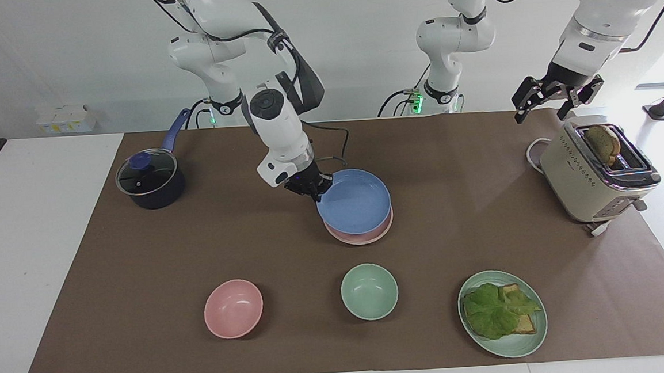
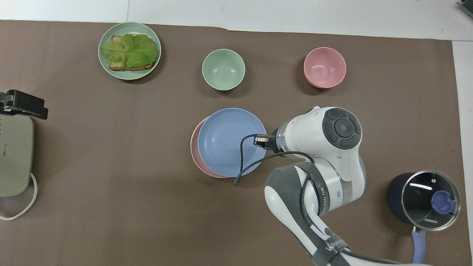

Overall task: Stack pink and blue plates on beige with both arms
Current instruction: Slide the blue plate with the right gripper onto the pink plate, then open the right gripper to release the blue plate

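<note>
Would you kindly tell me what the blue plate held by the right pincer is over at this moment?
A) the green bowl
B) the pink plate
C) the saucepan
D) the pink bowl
B: the right pincer grips the rim of the blue plate, which sits over the pink plate, only an edge of pink showing beneath it.

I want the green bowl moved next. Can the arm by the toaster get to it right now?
Probably yes. The left gripper hangs open and empty over the toaster, and only bare mat lies between it and the green bowl. It is a long reach, though.
</note>
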